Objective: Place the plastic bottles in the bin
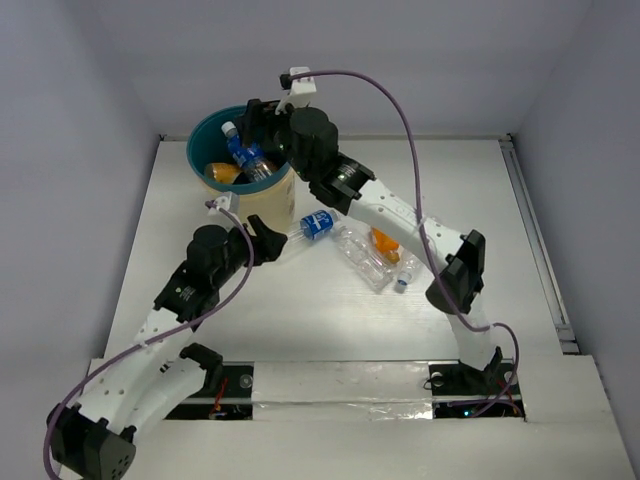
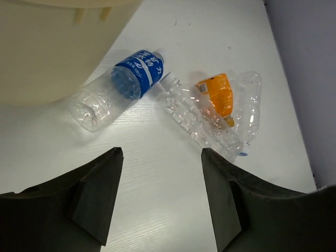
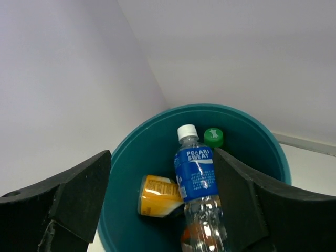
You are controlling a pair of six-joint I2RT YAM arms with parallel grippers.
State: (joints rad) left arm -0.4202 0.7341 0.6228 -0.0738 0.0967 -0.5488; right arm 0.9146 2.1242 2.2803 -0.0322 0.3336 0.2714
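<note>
Four of the plastic bottles (image 1: 365, 260) lie on the white worktop (image 1: 300, 320), just right of the bin (image 1: 205, 140). Closest to the bin's cream wall is a clear one with a blue label (image 2: 123, 86). Further right, a ribbed clear bottle (image 2: 202, 118), an orange bottle (image 2: 216, 94) and another clear bottle (image 2: 249, 107) lie bunched together, touching.

The left claw (image 2: 160, 194) hangs low over the worktop on the near side of the blue-labelled bottle, its fingers apart with only bare worktop between them. The right claw (image 3: 163, 157) is above the bin's teal mouth with its fingers spread wide. A Pocari Sweat bottle (image 3: 195, 178) stands tilted inside the bin below them, not clamped. Beside it in the bin lies an orange-labelled bottle (image 3: 157, 197), and a green cap (image 3: 213, 137) shows at the far wall.
</note>
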